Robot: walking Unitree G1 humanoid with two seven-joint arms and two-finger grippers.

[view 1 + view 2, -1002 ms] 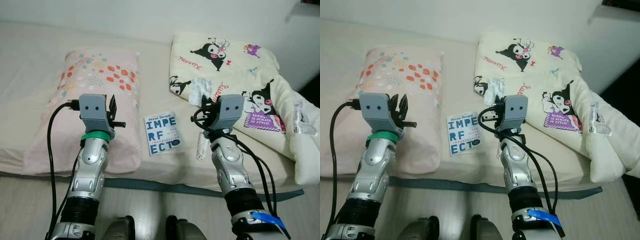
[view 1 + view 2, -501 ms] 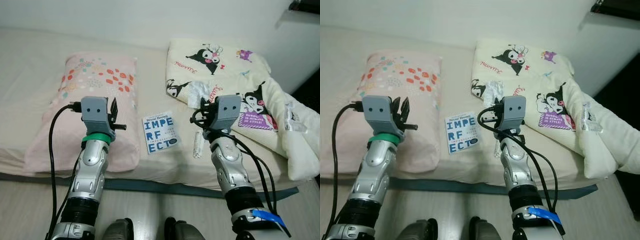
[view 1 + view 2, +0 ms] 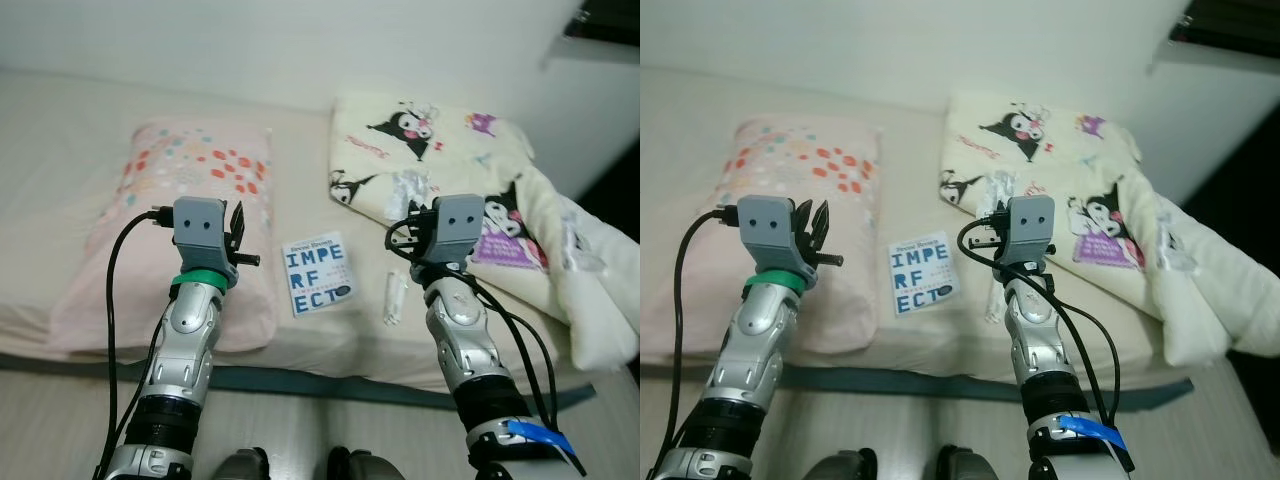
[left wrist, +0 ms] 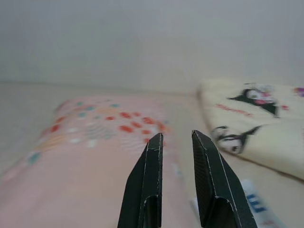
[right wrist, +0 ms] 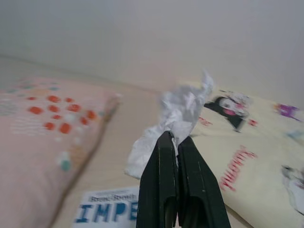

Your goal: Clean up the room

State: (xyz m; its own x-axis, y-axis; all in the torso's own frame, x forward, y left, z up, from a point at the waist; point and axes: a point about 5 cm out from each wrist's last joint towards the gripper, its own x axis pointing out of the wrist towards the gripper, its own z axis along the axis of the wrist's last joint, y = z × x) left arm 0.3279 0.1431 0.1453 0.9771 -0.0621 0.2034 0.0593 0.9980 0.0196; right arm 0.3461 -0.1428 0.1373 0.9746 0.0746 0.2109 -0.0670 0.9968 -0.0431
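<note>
We read big blue letters "IMPE / RF / ECT" on the white-covered book [image 3: 318, 274], with a small author line above them too blurred to make out. It lies flat on the cream bed [image 3: 60, 130] between our two arms, long axis running roughly 12 to 6 o'clock, top tilted slightly toward 11. The right gripper [image 5: 174, 140] has its fingers pressed together, pinching a crumpled white tissue [image 5: 176, 111] that sticks up past the tips; the right wrist view shows this, while in the head views the wrist housing hides the pinch. The left gripper [image 4: 175, 140] hovers with fingers slightly spread, holding nothing, over the pink dotted pillow [image 3: 190, 170]. A clear plastic wrapper [image 3: 392, 298] lies at 3 o'clock of the book. At 1 o'clock sits the cream cartoon-print blanket [image 3: 430, 140], pink script on it unreadable.
</note>
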